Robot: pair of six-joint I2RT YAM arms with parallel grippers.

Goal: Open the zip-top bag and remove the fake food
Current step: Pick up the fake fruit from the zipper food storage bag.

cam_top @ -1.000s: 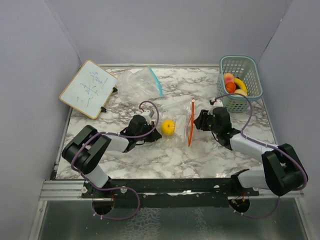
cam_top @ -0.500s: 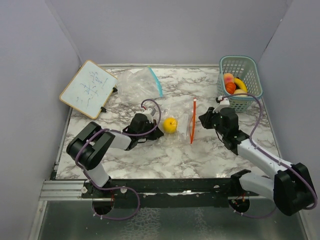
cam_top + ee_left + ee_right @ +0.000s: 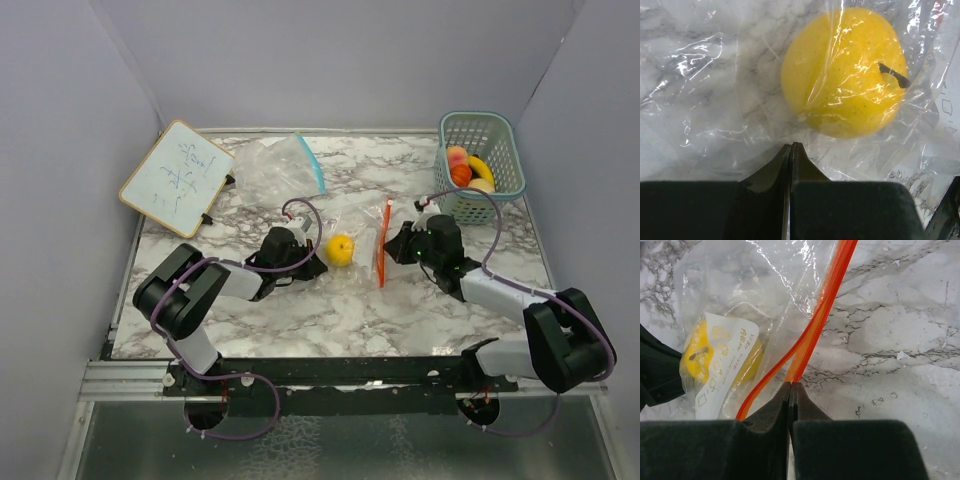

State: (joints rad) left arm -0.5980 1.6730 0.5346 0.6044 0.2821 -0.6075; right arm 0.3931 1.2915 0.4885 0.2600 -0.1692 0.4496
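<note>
A clear zip-top bag [image 3: 362, 232] with an orange zip strip [image 3: 384, 245] lies mid-table. A yellow apple [image 3: 340, 249] is inside it, and shows through the plastic in the left wrist view [image 3: 842, 72] and the right wrist view [image 3: 700, 357]. My left gripper [image 3: 312, 262] is shut on the bag's film at its left end, just short of the apple [image 3: 791, 146]. My right gripper [image 3: 392, 250] is shut on one lip of the orange zip strip [image 3: 820, 315], with its tips [image 3: 791, 385] at the strip. The strip's two lips stand slightly apart there.
A teal basket [image 3: 497, 133] at the back right holds a peach [image 3: 457, 155], a banana [image 3: 482, 168] and a tomato [image 3: 460, 175]. A second clear bag [image 3: 275, 168] with a blue zip lies at the back left, beside a small whiteboard [image 3: 177, 178].
My right gripper moved slightly left and closed at the zip strip. The bag and apple shifted slightly right. My left gripper stayed shut.
</note>
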